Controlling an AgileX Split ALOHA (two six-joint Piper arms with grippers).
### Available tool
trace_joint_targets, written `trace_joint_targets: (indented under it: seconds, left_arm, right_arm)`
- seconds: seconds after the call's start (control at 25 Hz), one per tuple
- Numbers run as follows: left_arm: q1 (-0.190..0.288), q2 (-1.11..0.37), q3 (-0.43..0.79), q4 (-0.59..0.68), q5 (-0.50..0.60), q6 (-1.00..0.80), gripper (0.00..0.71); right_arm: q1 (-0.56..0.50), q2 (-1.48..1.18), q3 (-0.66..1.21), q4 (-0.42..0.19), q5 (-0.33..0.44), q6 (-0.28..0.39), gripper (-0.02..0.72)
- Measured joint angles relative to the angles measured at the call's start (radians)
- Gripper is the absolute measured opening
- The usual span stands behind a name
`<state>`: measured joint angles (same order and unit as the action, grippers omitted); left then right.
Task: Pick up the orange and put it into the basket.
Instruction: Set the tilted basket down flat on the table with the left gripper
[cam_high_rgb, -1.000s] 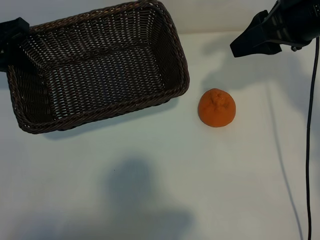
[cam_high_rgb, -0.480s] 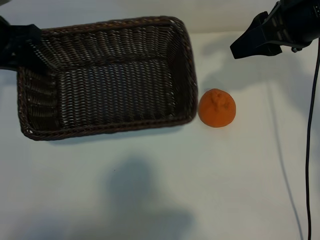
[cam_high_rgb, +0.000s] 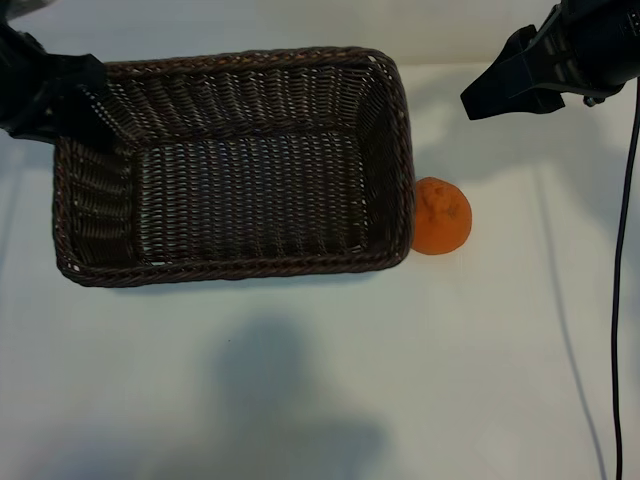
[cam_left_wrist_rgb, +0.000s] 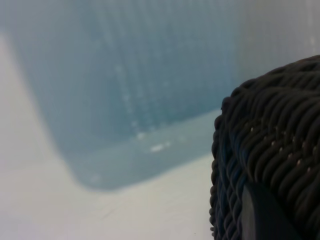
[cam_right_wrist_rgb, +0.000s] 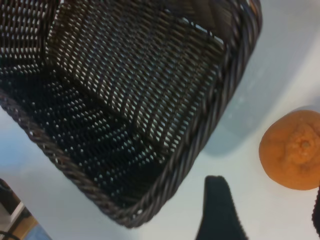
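White surface (cam_high_rgb: 320, 380) carries the orange (cam_high_rgb: 441, 216) clear of the basket (cam_high_rgb: 400, 150), whose far corner the left gripper (cam_high_rgb: 70, 100) apparently pinches; the basket hangs in the air, away from the spread right gripper (cam_high_rgb: 490, 95).

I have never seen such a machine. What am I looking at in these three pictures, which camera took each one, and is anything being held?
This is a robot with two arms at a white table. The wide picture comes from a camera above; the other two come from cameras on the wrists.

Held above the table is a dark woven basket and, on the table at its right end, a small orange, outside the basket and clear of its rim.

The left gripper is closed on the basket's left end; its wrist picture shows the weave pressed close against a dark finger.

The right gripper hangs open above the table, beyond the orange, holding nothing. Its wrist picture looks down on the basket and the orange.
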<state>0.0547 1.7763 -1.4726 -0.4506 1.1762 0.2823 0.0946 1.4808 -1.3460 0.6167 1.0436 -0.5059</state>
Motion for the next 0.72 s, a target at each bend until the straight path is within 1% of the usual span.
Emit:
trace_joint_targets:
  seconds: [0.16,0.48,0.72]
  left_arm:
    - [-0.018,0.055,0.0,-0.001,0.0,-0.017,0.175]
    - [-0.018,0.149,0.0,-0.007,-0.009,-0.039,0.175]
    - [-0.018,0.177,-0.01,-0.006,-0.012,-0.041,0.175]
  right_arm:
    - [0.0,0.0,0.0,0.0,0.001,0.0,0.444]
    - [0.0,0.0,0.0,0.0,0.004,0.0,0.444]
    - [0.0,0.0,0.0,0.0,0.004,0.0,0.444]
